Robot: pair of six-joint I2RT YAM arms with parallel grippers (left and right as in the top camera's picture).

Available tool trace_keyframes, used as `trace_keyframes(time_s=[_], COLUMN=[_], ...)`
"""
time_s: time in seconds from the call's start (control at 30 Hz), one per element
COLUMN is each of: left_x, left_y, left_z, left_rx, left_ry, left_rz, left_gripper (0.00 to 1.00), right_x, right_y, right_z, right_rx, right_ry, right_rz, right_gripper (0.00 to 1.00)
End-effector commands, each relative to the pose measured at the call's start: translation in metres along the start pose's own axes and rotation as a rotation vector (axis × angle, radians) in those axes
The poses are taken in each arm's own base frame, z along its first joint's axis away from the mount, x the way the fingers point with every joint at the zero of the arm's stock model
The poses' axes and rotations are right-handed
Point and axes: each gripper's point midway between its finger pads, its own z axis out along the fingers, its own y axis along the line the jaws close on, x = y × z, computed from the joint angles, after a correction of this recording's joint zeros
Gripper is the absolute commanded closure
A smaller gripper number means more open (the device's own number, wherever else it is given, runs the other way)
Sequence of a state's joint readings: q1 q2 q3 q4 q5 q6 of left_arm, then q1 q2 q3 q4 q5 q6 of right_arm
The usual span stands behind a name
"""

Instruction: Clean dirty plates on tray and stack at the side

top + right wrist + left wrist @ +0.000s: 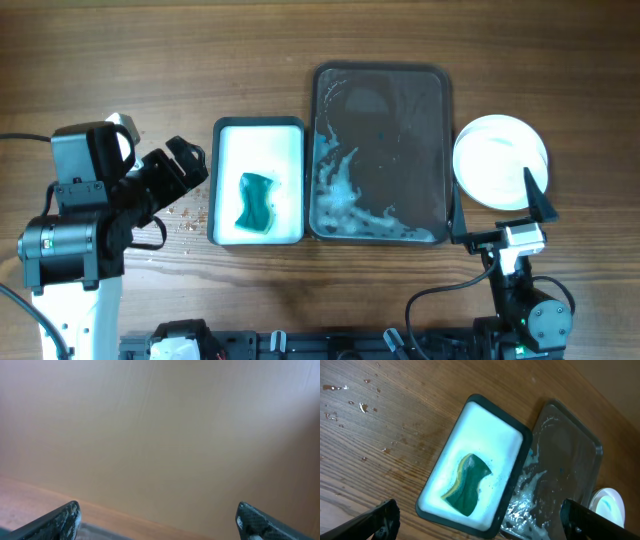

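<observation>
Clearly plates [500, 160] just right of foamy tray [390, 130]; sponge [256, 200] in white tray [260, 140].

Tray [400, 120]: dark rectangle, lying flat, white suds [338, 196] along its left and near edges.
Plates [500, 160]: plain white, round, piled flat just right of the tray.

The left arm [75, 235], at the left edge of the desk [300, 40], is black with a white lower part and a thin black cable [20, 137]. The right hand [489, 185] has black pointed fingers [60, 520] with a woven pattern, and a white block [522, 236] behind them.
</observation>
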State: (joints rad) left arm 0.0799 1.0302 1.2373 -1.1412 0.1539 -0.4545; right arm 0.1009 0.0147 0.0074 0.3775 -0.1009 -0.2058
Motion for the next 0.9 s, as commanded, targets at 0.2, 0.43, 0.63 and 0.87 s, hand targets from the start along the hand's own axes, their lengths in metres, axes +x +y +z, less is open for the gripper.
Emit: trace_keyframes(time_s=[0.2, 0.43, 0.63, 0.87], left_x=[-0.005, -0.005, -0.005, -0.005], left_y=[0.002, 0.002, 0.002, 0.002], left_z=[-0.002, -0.002, -0.002, -0.002], left_rx=[-0.009, -0.009, -0.009, -0.009], left_ry=[-0.019, -0.019, -0.019, -0.019], left_rz=[0.001, 0.001, 0.001, 0.001], left_gripper=[0.0, 0.0, 0.0, 0.0], right_x=[0.048, 0.085, 0.087, 0.087], right_y=[0.01, 0.017, 0.012, 0.012], right_z=[-0.006, -0.017, -0.017, -0.017], right_rx=[-0.046, -0.053, -0.015, -0.015], right_ry=[0.193, 0.354, 0.364, 0.364], right_rz=[-0.013, 0.099, 0.163, 0.163], right_gripper=[0.0, 0.0, 0.0, 0.0])
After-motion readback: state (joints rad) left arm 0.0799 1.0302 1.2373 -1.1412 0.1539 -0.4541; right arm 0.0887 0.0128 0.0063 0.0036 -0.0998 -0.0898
